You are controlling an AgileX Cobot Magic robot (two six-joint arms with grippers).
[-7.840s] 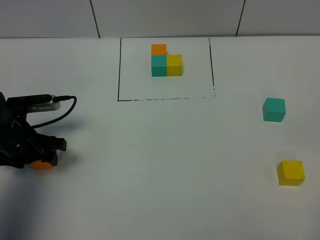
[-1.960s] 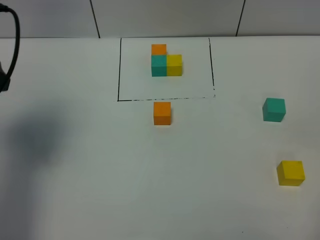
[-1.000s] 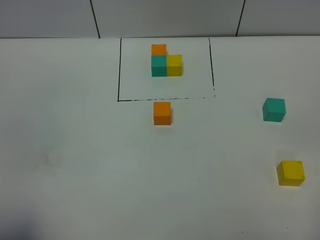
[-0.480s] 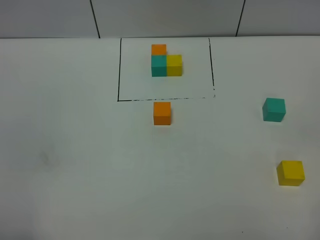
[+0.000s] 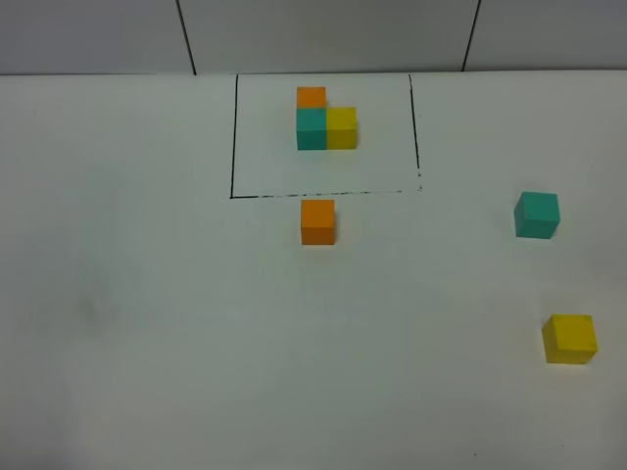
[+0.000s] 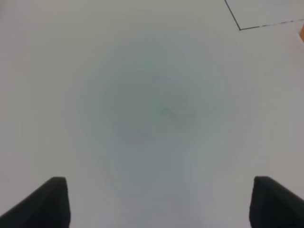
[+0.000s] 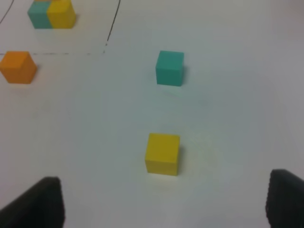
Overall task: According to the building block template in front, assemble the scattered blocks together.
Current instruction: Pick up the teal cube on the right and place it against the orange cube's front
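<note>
The template [image 5: 325,122], an L of orange, teal and yellow cubes, sits inside a black drawn rectangle [image 5: 232,147] at the back of the table. The loose orange block [image 5: 317,221] stands just in front of the rectangle's front line. The loose teal block [image 5: 537,214] and yellow block [image 5: 570,339] stand apart at the right. Neither arm shows in the exterior view. My left gripper [image 6: 159,209] is open and empty over bare table. My right gripper [image 7: 161,209] is open and empty, with the yellow block [image 7: 162,154] ahead of it and the teal block [image 7: 169,68] beyond.
The white table [image 5: 196,343] meets a grey panelled wall [image 5: 323,34] at the back. The right wrist view also shows the orange block [image 7: 18,67] and part of the template [image 7: 51,13]. A corner of the rectangle [image 6: 240,28] shows in the left wrist view.
The orange block, earlier in my left gripper at the far left, now stands free in front of the rectangle. The left arm has left the exterior view. Nothing moved in the last second.
</note>
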